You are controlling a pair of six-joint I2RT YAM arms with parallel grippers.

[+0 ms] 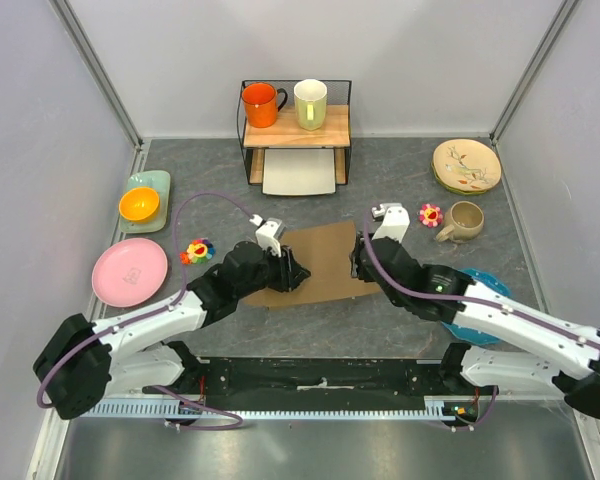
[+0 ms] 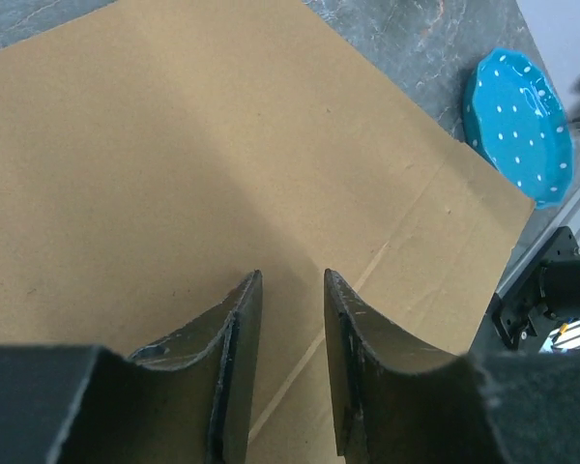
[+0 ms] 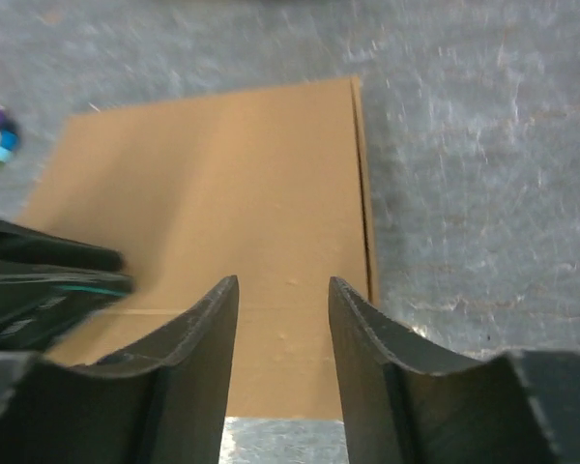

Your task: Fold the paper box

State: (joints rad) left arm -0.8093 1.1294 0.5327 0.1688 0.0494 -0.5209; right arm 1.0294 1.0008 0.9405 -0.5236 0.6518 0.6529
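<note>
The paper box [image 1: 325,260] is lying flat on the grey table [image 1: 400,320], just beyond the arm bases at the table's middle, as an unfolded brown cardboard sheet with faint creases.

The left gripper [image 1: 292,270] is reaching in from 8 o'clock over the sheet's 9 o'clock side. In the left wrist view its fingers [image 2: 240,329] are standing partly apart with only cardboard showing in the gap, so it is gripping nothing. Whether the tips are touching the sheet, I cannot tell.

The right gripper [image 1: 361,262] is coming in from 4 o'clock at the sheet's 3 o'clock edge. Its fingers [image 3: 217,329] are also spread with nothing between them, hanging over the cardboard near that edge.

A teal dotted plate [image 1: 488,284] is lying partly under the right arm at 4 o'clock. A pink plate [image 1: 130,272] is sitting at 9 o'clock, with a rainbow flower toy [image 1: 196,250] between it and the box.

Farther out, an orange bowl [image 1: 139,203] is resting on a pale green dish [image 1: 160,183] at 10 o'clock. A beige mug [image 1: 464,221] and a pink flower toy [image 1: 430,214] are sitting at 2 o'clock, with a patterned cream plate [image 1: 467,165] beyond them.

At 12 o'clock a wooden shelf [image 1: 285,128] is carrying an orange mug [image 1: 260,105] and a cream mug [image 1: 310,104], with a white tray [image 1: 300,172] beneath.
</note>
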